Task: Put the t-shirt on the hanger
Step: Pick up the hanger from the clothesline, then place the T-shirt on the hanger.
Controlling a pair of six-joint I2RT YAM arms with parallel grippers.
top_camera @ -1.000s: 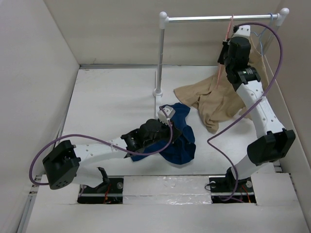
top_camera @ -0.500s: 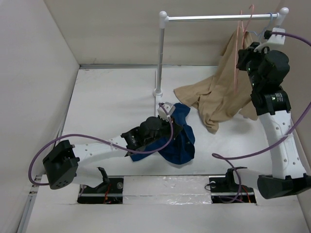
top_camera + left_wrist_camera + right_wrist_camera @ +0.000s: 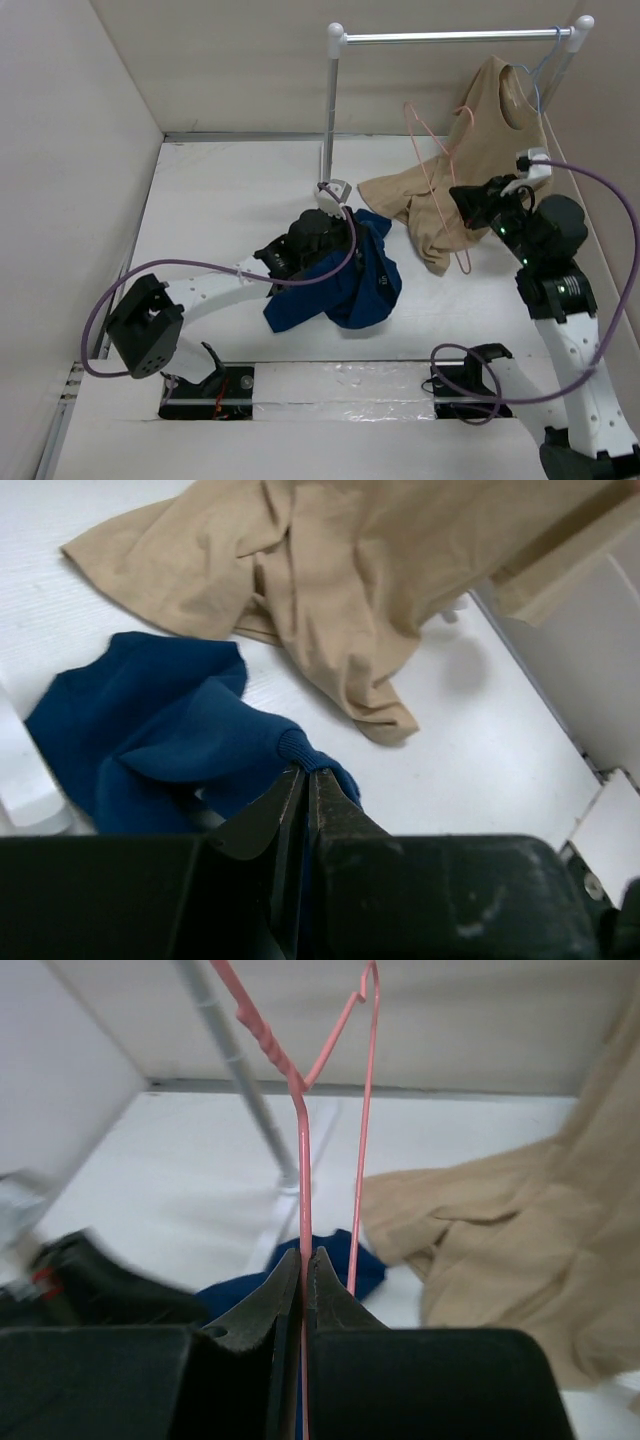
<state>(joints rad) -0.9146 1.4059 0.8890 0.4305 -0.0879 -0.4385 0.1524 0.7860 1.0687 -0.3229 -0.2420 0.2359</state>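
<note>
White tabletop (image 3: 225,200) is lying beneath the navy t-shirt (image 3: 365,285), which we are pinching by what may be its collar with our left gripper (image 3: 306,772); our right gripper (image 3: 303,1253) is clamping the pink hanger (image 3: 302,1180) aloft.

t-shirt (image 3: 150,730): navy knit cloth, matt, ribbed hem edge. hanger (image 3: 302,1160): thin pink wire, smooth, slight gloss. tan shirt (image 3: 330,570) under rail (image 3: 450,37): soft matt cloth, creased. rail: shiny metal tube. table (image 3: 220,200): white, matt. left gripper (image 3: 305,773): black, matt, scuffed.
</note>
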